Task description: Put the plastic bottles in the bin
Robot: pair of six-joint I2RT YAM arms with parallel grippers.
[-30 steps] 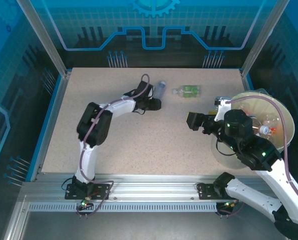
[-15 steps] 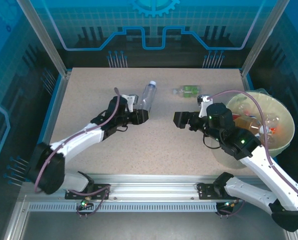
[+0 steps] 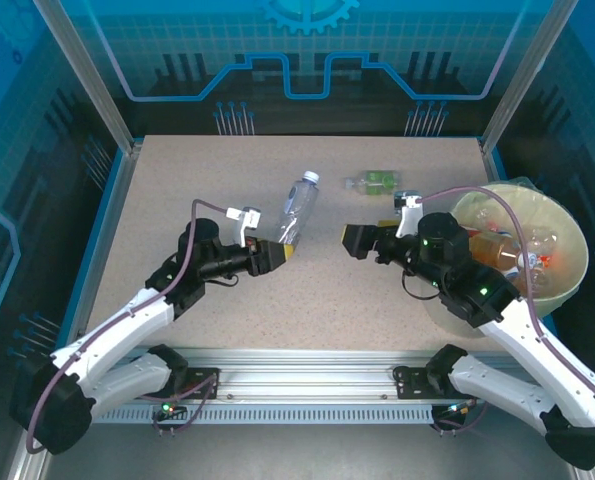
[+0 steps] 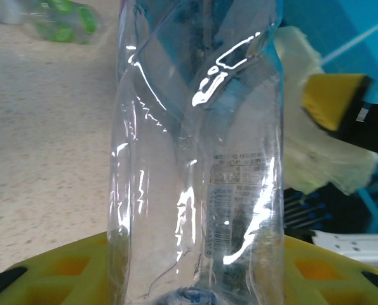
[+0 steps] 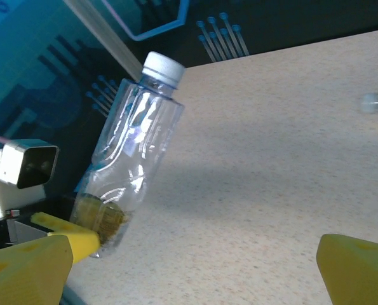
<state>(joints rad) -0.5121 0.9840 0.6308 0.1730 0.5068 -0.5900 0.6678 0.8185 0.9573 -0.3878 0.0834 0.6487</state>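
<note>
Right now a clear bottle (image 3: 295, 208) with a white cap (image 3: 309, 177) sits clamped in the left end effector (image 3: 283, 252). The yellow fingers (image 3: 289, 251) press in on its lower end, and the body leans up and away from them, cap end farthest out. In the left wrist view the bottle (image 4: 195, 159) stands straight out between the two yellow pads (image 4: 68, 267), its wall dented and creased, small print showing on one side. It looks lifted off the tabletop (image 3: 177, 190), though the base is hidden in the grip.

Facing it, across a gap, is the right end effector (image 3: 362, 238), jaws spread wide and holding nothing. Its wrist camera shows the held bottle (image 5: 133, 136) ahead and to the left, between the two yellow fingertips (image 5: 23, 270) at the frame's lower corners.

Beyond the right end effector, towards the far edge of the tabletop, a green-labelled bottle (image 3: 375, 182) lies on its side; it also appears ahead and to the left of the left end effector (image 4: 55, 19).

Behind the right end effector, alongside its arm, stands the bin (image 3: 581, 245), with several bottles inside (image 3: 532, 245).
</note>
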